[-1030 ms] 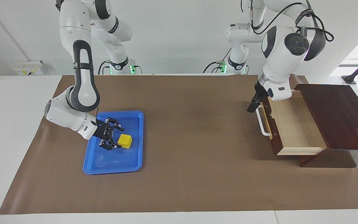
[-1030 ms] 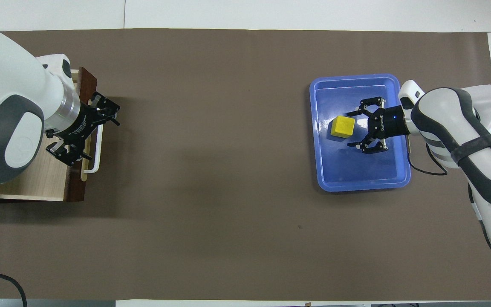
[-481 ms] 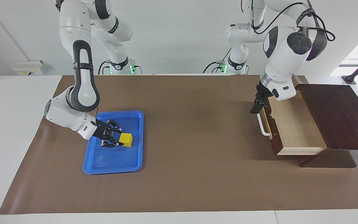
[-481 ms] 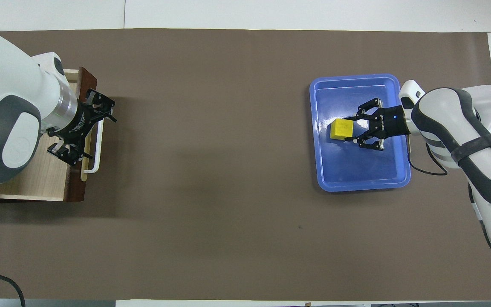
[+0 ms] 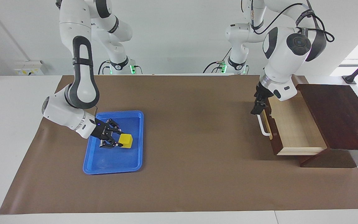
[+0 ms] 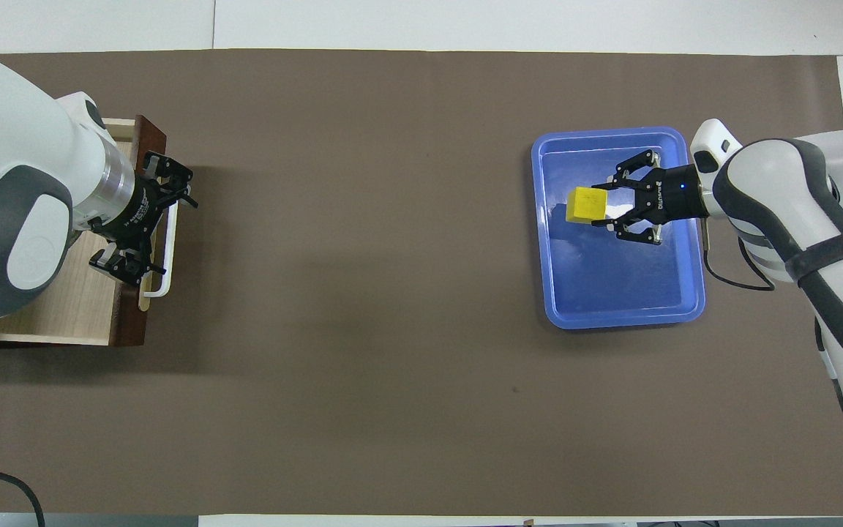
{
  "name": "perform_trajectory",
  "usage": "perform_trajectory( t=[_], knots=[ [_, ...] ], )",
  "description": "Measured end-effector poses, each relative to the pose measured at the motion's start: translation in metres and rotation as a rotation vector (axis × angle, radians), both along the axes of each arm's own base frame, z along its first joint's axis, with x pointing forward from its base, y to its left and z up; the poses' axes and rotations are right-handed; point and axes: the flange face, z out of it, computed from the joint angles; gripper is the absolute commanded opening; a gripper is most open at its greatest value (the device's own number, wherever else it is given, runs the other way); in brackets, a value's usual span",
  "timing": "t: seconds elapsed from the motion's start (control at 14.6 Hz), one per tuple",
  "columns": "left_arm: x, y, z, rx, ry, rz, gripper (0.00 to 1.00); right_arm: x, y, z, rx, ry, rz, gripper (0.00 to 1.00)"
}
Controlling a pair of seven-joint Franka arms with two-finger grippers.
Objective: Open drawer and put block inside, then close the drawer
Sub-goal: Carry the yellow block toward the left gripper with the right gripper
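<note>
Gripping the block (image 5: 126,140) between closed fingers, the right gripper (image 5: 114,140) holds it over the blue tray (image 5: 135,163), ready to carry it to the open drawer (image 5: 294,124); over the drawer's handle (image 5: 262,124), the left gripper (image 5: 257,107) waits, fingers spread

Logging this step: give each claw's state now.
Left claw: open, over the drawer handle, holding nothing.
Right claw: shut on the block.
</note>
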Motion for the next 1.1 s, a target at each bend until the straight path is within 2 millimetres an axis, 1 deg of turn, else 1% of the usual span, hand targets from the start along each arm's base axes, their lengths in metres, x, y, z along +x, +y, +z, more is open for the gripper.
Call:
perform_trajectory(
  t=[0.14,0.27,0.34,0.41,0.55,0.62,0.69,0.76,0.89,1.1],
  knots=[
    [0.0,-0.002,0.001,0.001,-0.006,0.046,1.0,-0.001,0.029,0.035,0.004,-0.018,0.015,0.0],
    [0.0,-0.004,0.001,0.004,-0.007,0.104,1.0,-0.009,0.068,0.07,0.002,-0.013,0.024,0.0],
    [0.0,-0.005,0.001,0.006,-0.01,0.136,1.0,-0.015,0.088,0.085,0.008,0.004,0.028,0.0],
    [0.001,-0.007,0.002,0.005,-0.019,0.175,1.0,-0.02,0.108,0.096,0.013,0.023,0.034,0.0],
    [0.004,-0.01,0.005,-0.001,-0.054,0.312,1.0,-0.028,0.146,0.113,0.02,0.056,0.038,0.0],
    [0.006,-0.013,0.007,-0.006,-0.073,0.386,1.0,-0.033,0.172,0.121,0.02,0.075,0.042,0.0],
    [0.004,-0.022,0.008,-0.009,-0.077,0.407,1.0,-0.038,0.194,0.127,0.021,0.092,0.043,0.0],
    [-0.001,-0.038,0.007,-0.009,-0.076,0.407,1.0,-0.045,0.22,0.134,0.021,0.104,0.042,0.0],
    [-0.011,-0.066,0.005,-0.008,-0.071,0.397,1.0,-0.054,0.259,0.144,0.019,0.087,0.025,0.0],
    [-0.03,-0.116,-0.005,-0.003,-0.05,0.377,1.0,-0.07,0.307,0.149,0.015,0.062,0.001,0.0]
  ],
)
